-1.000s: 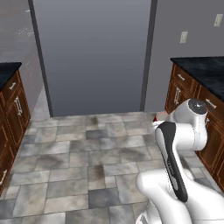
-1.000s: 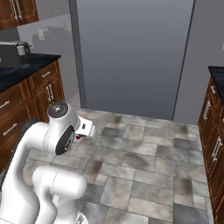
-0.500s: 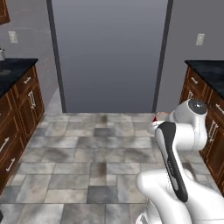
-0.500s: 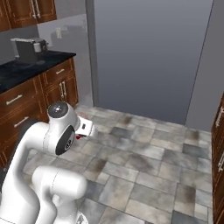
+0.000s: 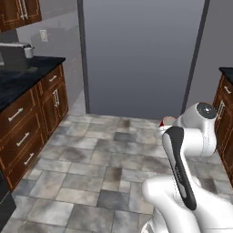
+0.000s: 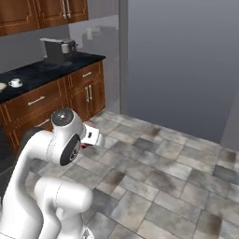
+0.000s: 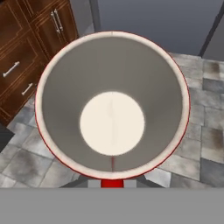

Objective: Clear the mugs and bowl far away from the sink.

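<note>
The red mug (image 7: 112, 100) takes up most of the hand view, seen from above: red outside, pale inside, upright. My gripper (image 7: 112, 183) is shut on its handle, with the finger tips mostly hidden under the mug. In the base views a sliver of the red mug (image 5: 162, 122) (image 6: 84, 146) shows at the folded arm's hand, held above the tiled floor. A small white mug (image 6: 15, 82) stands on the dark counter at the left. The edge of the bowl just shows at the far left of the counter; the sink is out of view.
A dark counter (image 5: 18, 79) over brown drawers runs along the left, with a coffee machine (image 6: 58, 49) on it. More brown cabinets (image 5: 225, 104) stand at the right. A tall grey panel (image 5: 141, 54) rises ahead. Open tiled floor (image 6: 177, 177) lies between.
The whole picture has shifted: the base has turned, bringing the left counter and coffee machine into view. The arm keeps its folded pose with the red mug still held.
</note>
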